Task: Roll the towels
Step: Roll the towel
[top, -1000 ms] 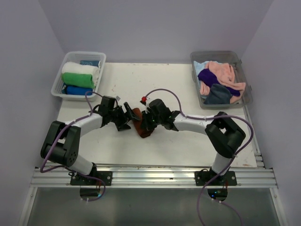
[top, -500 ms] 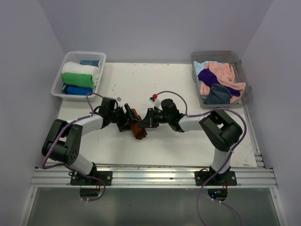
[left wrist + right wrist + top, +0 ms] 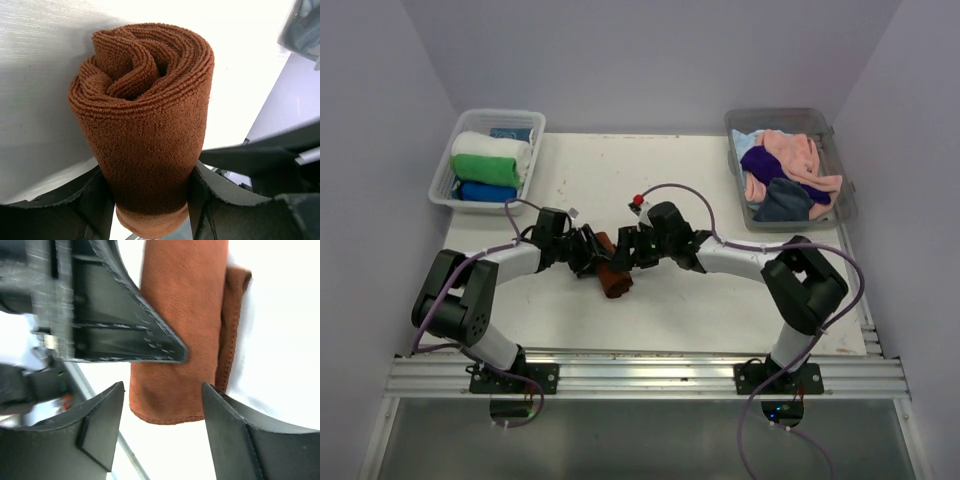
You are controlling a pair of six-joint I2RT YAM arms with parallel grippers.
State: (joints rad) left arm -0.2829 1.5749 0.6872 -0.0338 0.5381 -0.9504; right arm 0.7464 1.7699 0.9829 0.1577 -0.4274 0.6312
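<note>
top external view, from 9 to 3 o'clock: the left bin (image 3: 440, 203) sits at the table's (image 3: 720, 300) 10 o'clock corner, with rolled towels (image 3: 492, 160) in white, green and blue inside it. next comes the left pincer (image 3: 595, 258), reaching in from 9 o'clock. the roll (image 3: 615, 280), a rust-brown towel wound tight, lies on the table near the middle. its long axis runs roughly 12 to 6, tipped a little toward 5. the right pincer (image 3: 625, 255) comes in from 3 o'clock at the roll's far end. the right bin (image 3: 841, 150), at 2 o'clock, is heaped with loose towels (image 3: 785, 170).

left wrist view: the left pincer's fingers (image 3: 97, 200) press on both sides of the roll, across its long axis, so it looks clamped on the roll. the spiral end is at 12 o'clock, turned toward the camera.

right wrist view: the right pincer stands wide and holds nothing. the roll lies beyond its tips toward 12 o'clock, with a left finger laid across it.

the coming move looks like a regrasp or a handover between the pincers. the left arm has the grip. since that grip crosses the axis, the winding should hold. the free edge showing on the 3 o'clock side in the right wrist view could loosen as the grip changes.
</note>
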